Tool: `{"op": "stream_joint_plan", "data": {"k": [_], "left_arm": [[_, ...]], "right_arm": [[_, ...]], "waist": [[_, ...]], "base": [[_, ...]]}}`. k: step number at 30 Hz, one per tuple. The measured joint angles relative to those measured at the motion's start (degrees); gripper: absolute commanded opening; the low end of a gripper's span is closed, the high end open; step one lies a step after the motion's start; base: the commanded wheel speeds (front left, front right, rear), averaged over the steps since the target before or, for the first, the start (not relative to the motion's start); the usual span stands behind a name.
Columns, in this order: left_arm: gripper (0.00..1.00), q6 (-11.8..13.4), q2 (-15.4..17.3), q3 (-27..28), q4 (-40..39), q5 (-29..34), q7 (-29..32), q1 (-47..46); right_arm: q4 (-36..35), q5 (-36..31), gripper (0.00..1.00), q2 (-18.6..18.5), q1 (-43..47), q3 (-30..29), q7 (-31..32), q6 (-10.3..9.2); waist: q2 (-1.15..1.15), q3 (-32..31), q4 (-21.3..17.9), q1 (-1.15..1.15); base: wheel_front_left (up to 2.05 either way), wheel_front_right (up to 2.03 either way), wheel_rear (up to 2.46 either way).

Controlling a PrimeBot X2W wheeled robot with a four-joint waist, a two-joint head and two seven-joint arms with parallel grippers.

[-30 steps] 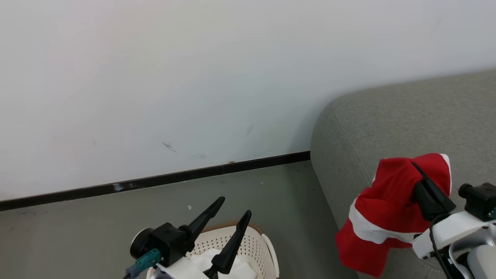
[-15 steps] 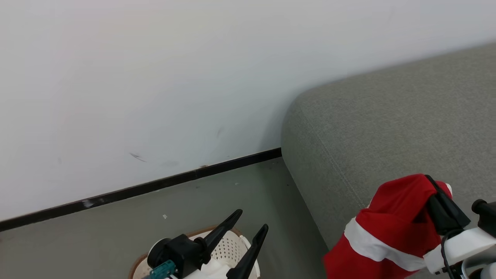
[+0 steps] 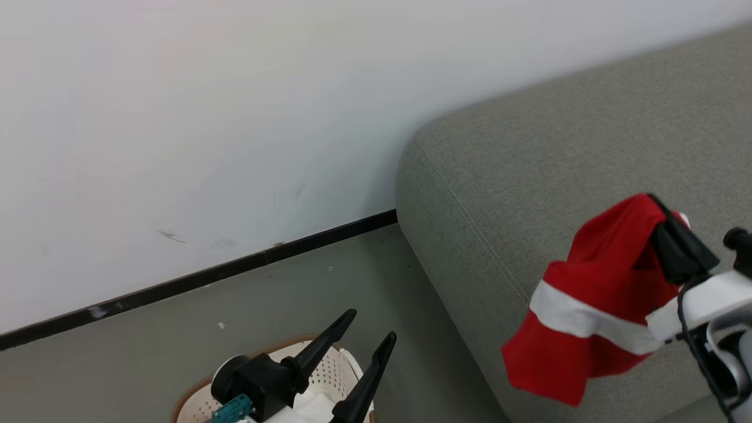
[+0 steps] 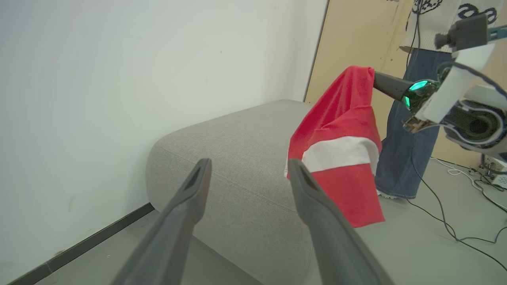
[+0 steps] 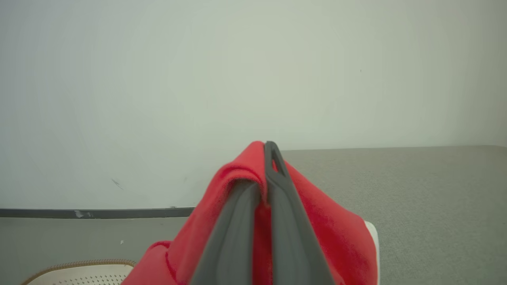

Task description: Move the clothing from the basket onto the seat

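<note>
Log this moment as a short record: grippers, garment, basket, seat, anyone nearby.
left gripper: open, holding nothing, over the basket
right gripper: shut on the red garment
red garment: hanging, white stripe showing, not yet laid down
basket: on the floor, left of the seat
seat: grey, against the wall
person: in jeans, standing beyond the seat

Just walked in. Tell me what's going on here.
A two-armed robot is moving laundry from a basket on the floor to the grey seat. Its right gripper is shut on a red garment with a white band, which hangs in the air at the seat's near edge, not yet laid down. The left gripper is open and holds nothing, poised above the basket. A person in jeans stands beyond the seat.
</note>
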Motion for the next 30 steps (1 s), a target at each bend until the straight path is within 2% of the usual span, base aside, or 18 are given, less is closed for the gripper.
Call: {"op": "stream_joint_plan", "data": {"k": [11,17,30], "left_arm": [[1.0,1.5,0.6,1.4,-3.6,1.7,0.0,-0.1],[1.0,1.6,1.5,1.4,-5.9,2.6,0.3,-0.6],[1.0,1.8,2.5,0.8,-10.1,5.1,2.5,-4.1]], "right_arm": [[5.2,2.4,0.0,-4.3,-16.7,-1.9,5.3,0.0],[9.5,3.6,0.0,-6.6,-23.7,-5.5,7.5,0.0],[19.0,4.0,0.0,-11.4,-29.7,-12.4,7.9,0.0]], "waist": [[0.0,3.9,0.3,0.0],[0.0,6.5,1.2,0.0],[0.0,13.2,3.6,0.0]], "base": [[0.0,0.0,0.0],[0.0,0.0,0.0],[0.0,0.0,0.0]]}}
